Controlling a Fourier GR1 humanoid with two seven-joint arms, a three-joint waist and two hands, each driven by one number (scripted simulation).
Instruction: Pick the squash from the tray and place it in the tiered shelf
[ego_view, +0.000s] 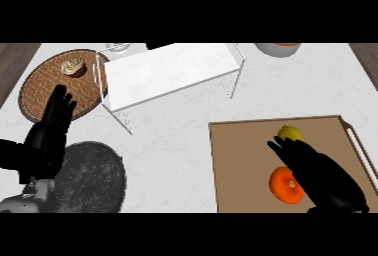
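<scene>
Squash (291, 133): small yellow piece, it lies on the tray near the far edge, just in front of the right fingertips; I cannot tell if the fingers touch it.
Tray (236, 165): brown and flat with a raised rim, at the right side of the counter, with a light handle on its right edge.
Right hand (314, 167): black, it comes from the lower right and lies over the tray; the fingers are stretched forward toward the squash and are not curled around anything.
Orange fruit (284, 185): round, on the tray, nearer to the robot than the squash, partly hidden under the right hand.
Tiered shelf (173, 72): white, with thin legs, it stands at the far middle of the counter, well apart from the tray.
Left hand (52, 127): black, at the left edge, fingers straight and pointing up, it holds nothing.
Round board (44, 85): brown woven pattern, left of the shelf, with a cupcake (73, 66) on it.
Dark mat (92, 175): round and speckled, near the left forearm.
Bowl (279, 49): at the far edge, only partly visible.
</scene>
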